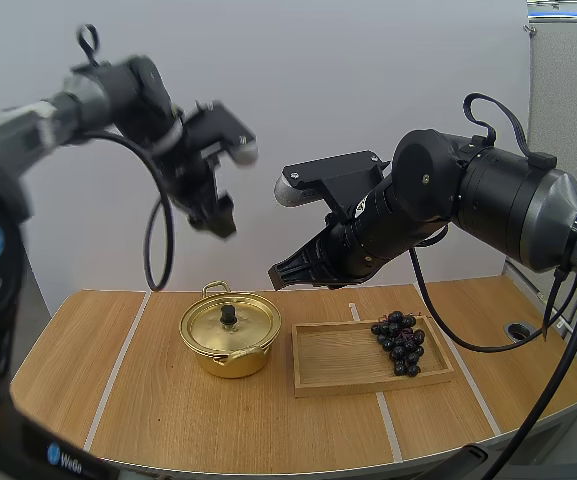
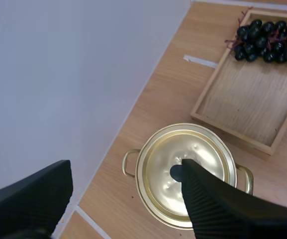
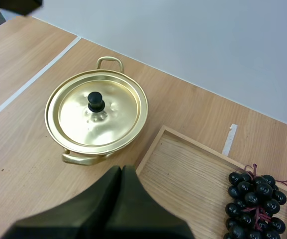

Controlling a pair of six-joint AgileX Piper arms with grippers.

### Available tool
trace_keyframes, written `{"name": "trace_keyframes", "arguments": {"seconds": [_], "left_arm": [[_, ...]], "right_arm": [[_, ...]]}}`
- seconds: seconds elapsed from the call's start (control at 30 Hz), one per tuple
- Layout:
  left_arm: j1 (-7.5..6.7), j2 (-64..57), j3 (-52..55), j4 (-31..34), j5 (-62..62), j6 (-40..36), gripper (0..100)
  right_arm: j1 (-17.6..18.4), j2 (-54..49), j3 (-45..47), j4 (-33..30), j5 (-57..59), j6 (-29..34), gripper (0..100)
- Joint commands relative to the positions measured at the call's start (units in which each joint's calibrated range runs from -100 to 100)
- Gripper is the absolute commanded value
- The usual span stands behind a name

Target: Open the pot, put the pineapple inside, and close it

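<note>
Pot [image 1: 230, 335], lidded, stands clear of tray [image 1: 338, 357] edge, left claw [image 1: 213, 215] spread above.

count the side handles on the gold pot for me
2. The back handle sits on the pot facing the wall; the front handle is opposite, on the near side. Neither is hidden.

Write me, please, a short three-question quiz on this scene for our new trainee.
1. True or false: the lid sits on the gold pot.
2. What lies in the wooden tray? A) a pineapple B) a bunch of dark grapes C) a pack of wet wipes
3. Fill in: the right gripper is shut, and the left gripper above the pot is ___.
Key: 1 true; 2 B; 3 open.
</note>
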Motion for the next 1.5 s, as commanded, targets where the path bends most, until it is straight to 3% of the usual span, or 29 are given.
{"name": "trace_keyframes", "arguments": {"seconds": [0.0, 0.4, 0.5, 0.53, 0.57, 0.63, 0.67, 1.07, 1.47], "left_arm": [[-0.11, -12.8, -2.4, 0.2, 1.2, -4.0, 100], [-0.11, -35.5, -2.4, 1.2, 1.2, -10.3, 100], [-0.11, -39.5, -2.4, 1.2, 1.2, -11.5, 63], [-0.11, -41.2, -2.4, 1.2, 1.2, -12.3, 42], [-0.11, -42.6, -2.4, 1.2, 1.2, -12.9, 27], [-0.11, -44.9, -2.4, 1.2, 1.2, -13.5, 4], [-0.11, -46.3, -2.4, 1.2, 1.2, -14.3, 0], [-0.11, -59.4, 6.8, -1.4, 1.2, -18.3, 0], [-0.11, -69.9, 14.9, -1.4, -16.2, -30.1, 0]], "right_arm": [[-0.2, -3.1, -0.9, 0.1, -0.3, -0.4, 0], [-0.2, -11.4, -1.0, 0.1, -1.5, -0.4, 0], [-0.2, -12.9, -1.0, 0.1, -2.2, -0.4, 0], [-0.2, -13.5, -1.0, 0.1, -2.2, -0.4, 0], [-0.2, -13.9, -1.0, 0.1, -2.2, -0.4, 0], [-0.2, -14.6, -1.0, 0.1, -1.4, -0.4, 0], [-0.2, -14.8, -1.0, 0.1, -0.9, -0.4, 0], [-0.2, -21.2, -1.0, 2.0, -0.4, -0.3, 0], [-1.6, -39.0, -1.0, 1.6, -5.6, -0.3, 0]]}}
